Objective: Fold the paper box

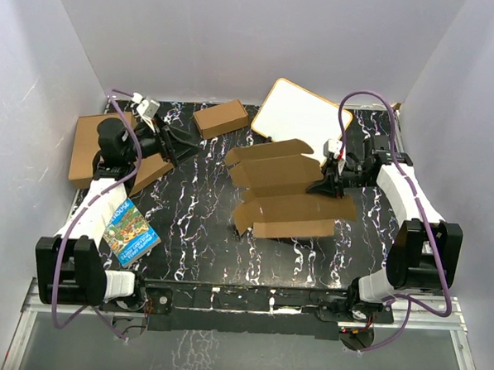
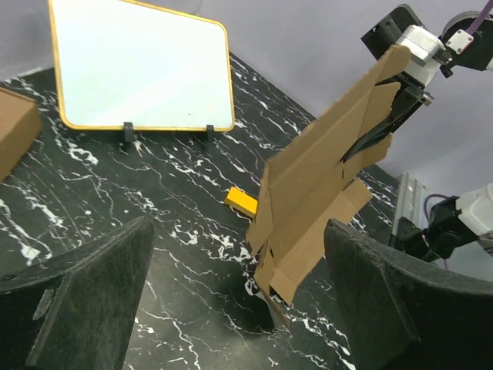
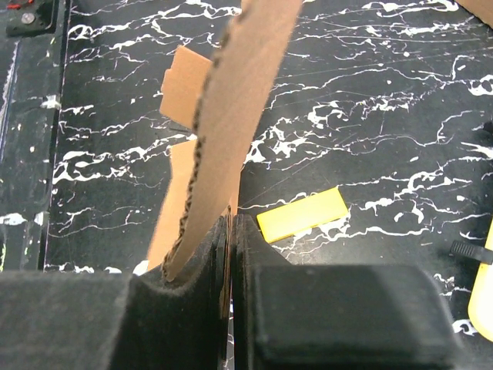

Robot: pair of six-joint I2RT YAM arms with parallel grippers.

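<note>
The paper box [image 1: 288,195] is an unfolded brown die-cut cardboard sheet in the middle of the black marbled table. My right gripper [image 1: 326,187] is shut on its right edge and holds that side up, so the sheet stands tilted with its lower flaps touching the table. In the right wrist view the fingers [image 3: 185,308] pinch the cardboard [image 3: 231,116] edge-on. In the left wrist view the box [image 2: 323,185] rises toward the right gripper [image 2: 385,127]. My left gripper [image 1: 179,146] is open and empty, well left of the box; it also shows in its own wrist view [image 2: 239,308].
A white board with a yellow frame [image 1: 296,117] lies at the back. A small closed brown box [image 1: 221,118] sits back centre. A bigger brown carton [image 1: 87,148] lies far left. A colourful booklet [image 1: 131,233] is front left. A yellow block [image 3: 302,214] lies under the box.
</note>
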